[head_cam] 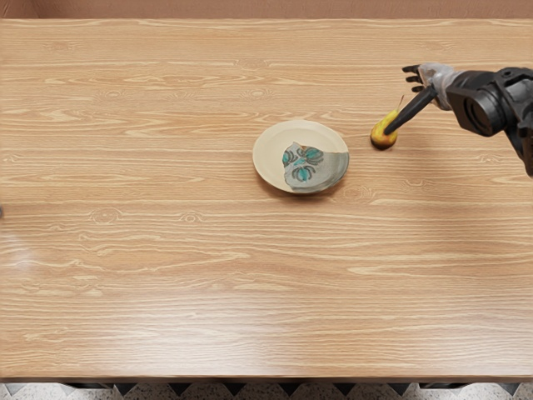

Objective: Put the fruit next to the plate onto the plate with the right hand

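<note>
The fruit (379,138) is small, pear-shaped and yellow, with a darker reddish patch low on its side. It sits on the bench (166,275) just right of the plate (268,152), close to the rim but not touching it. The plate is round, shallow and cream, with teal motifs on a greyer patch across its near right part. It lies flat, slightly right of centre.

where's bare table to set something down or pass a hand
Bare: everything left of the plate, the wide strip of table in front of it, and the band behind it to the far edge. Crowded: just right of the plate, where the fruit lies apart from it with the right hand at it; that gap is narrow.
</note>
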### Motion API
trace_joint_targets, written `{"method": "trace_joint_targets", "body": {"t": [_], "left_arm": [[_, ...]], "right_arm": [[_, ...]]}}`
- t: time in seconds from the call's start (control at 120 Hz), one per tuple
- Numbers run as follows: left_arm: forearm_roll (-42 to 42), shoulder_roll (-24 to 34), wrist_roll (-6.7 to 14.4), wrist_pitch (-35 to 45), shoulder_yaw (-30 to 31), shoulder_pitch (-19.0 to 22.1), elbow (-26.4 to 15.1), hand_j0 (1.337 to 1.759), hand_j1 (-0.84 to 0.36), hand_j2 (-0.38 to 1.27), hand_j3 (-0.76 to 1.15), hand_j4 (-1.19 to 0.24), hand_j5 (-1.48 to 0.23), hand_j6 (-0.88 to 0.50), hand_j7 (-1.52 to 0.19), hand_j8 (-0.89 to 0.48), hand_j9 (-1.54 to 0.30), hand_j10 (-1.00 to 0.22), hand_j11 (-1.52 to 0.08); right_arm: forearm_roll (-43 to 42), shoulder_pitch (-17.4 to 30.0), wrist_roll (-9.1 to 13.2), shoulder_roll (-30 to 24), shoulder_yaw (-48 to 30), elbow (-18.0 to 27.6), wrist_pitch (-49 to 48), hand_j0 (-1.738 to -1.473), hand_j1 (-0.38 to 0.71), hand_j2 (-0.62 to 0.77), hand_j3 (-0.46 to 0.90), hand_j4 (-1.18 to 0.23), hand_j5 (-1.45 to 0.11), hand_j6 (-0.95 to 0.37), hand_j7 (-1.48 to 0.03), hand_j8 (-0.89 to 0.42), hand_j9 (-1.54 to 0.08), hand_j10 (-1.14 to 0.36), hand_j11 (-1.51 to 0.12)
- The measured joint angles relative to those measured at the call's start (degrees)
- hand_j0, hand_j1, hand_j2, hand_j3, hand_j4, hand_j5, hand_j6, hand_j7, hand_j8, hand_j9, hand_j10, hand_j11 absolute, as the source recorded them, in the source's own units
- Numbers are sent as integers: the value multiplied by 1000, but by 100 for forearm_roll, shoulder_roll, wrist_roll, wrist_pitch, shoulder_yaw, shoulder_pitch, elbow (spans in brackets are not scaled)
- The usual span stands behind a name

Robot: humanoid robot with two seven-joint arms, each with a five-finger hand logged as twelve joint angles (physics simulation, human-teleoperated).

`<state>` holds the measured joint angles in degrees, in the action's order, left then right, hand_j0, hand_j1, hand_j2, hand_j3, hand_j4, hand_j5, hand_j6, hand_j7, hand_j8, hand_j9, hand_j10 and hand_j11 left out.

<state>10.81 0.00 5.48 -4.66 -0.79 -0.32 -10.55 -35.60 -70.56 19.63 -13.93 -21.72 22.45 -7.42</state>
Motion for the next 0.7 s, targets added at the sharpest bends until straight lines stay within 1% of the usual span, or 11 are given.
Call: {"method": "trace_joint_targets", "body": {"t": [0.108, 0.275, 0.417, 0.608, 0.7], "left_arm": [[0, 0, -1, 0, 0, -2, 0, 1658, 349, 0, 0, 0, 0, 0, 0, 0, 0, 0, 0], [0, 0, 1, 0, 0, -3, -1, 1658, 349, 0, 0, 0, 0, 0, 0, 0, 0, 0, 0], [0, 0, 0, 0, 0, 4, -2, 1658, 349, 0, 0, 0, 0, 0, 0, 0, 0, 0, 0], [0, 0, 0, 0, -1, 1, -1, 1658, 349, 0, 0, 0, 0, 0, 0, 0, 0, 0, 0], [0, 0, 0, 0, 0, 1, 0, 1658, 349, 0, 0, 0, 0, 0, 0, 0, 0, 0, 0]], "right_arm": [[16, 124, -383, 141, 91, -171, 87, -1658, -300, -8, 0, -42, -54, -42, -54, -42, -54, -41, -54], [44, 242, -769, 254, 151, -284, 150, -1658, -302, -8, 0, -40, -52, -41, -52, -40, -52, -40, -52], [57, 344, -971, 278, 162, -437, 176, -1658, -303, -7, 0, -39, -51, -39, -51, -39, -51, -39, -51], [118, 493, -1330, 421, 168, -739, 192, -1658, -303, -7, 0, -38, -50, -39, -51, -38, -51, -38, -51], [127, 512, -1423, 496, 180, -834, 228, -1658, -302, -7, 0, -39, -51, -39, -51, -39, -51, -39, -51]]}}
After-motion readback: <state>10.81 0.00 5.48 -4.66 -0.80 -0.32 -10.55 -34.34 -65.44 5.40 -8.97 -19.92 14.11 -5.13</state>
